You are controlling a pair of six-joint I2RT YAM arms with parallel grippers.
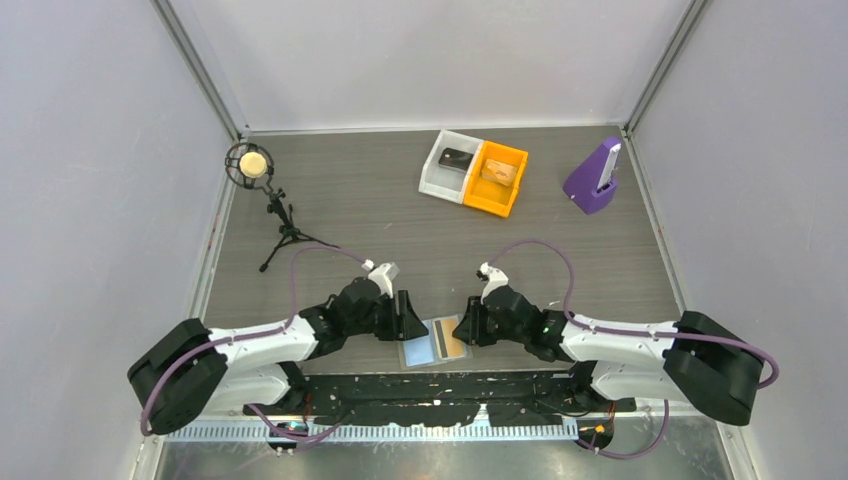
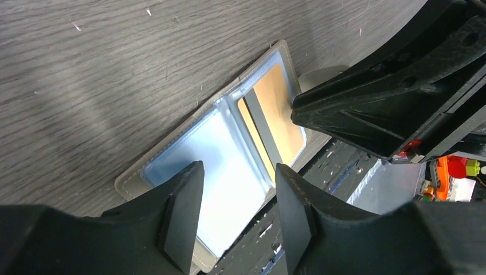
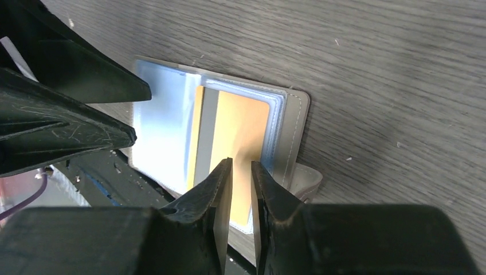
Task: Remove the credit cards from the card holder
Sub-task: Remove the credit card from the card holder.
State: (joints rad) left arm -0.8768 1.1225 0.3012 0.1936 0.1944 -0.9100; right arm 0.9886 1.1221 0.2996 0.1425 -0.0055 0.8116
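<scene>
Over the card holder [image 2: 189, 137], left pincer [image 2: 239, 177] stands open, right pincer [image 3: 240, 169] narrowly parted; thin, likely slick orange card [image 3: 240, 126]: pinch its edge.

Both arms reach low and inward, left tool [image 1: 408, 318] jaws parted, right tool [image 1: 468, 325] jaws nearly together.

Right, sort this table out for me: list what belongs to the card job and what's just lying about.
Belongs to the job:
- card holder, lying open at the near edge
- orange card in one of its panels
- left gripper and right gripper, both over it

Just lying about:
- white bin
- orange bin
- microphone on its stand
- purple stand
</scene>
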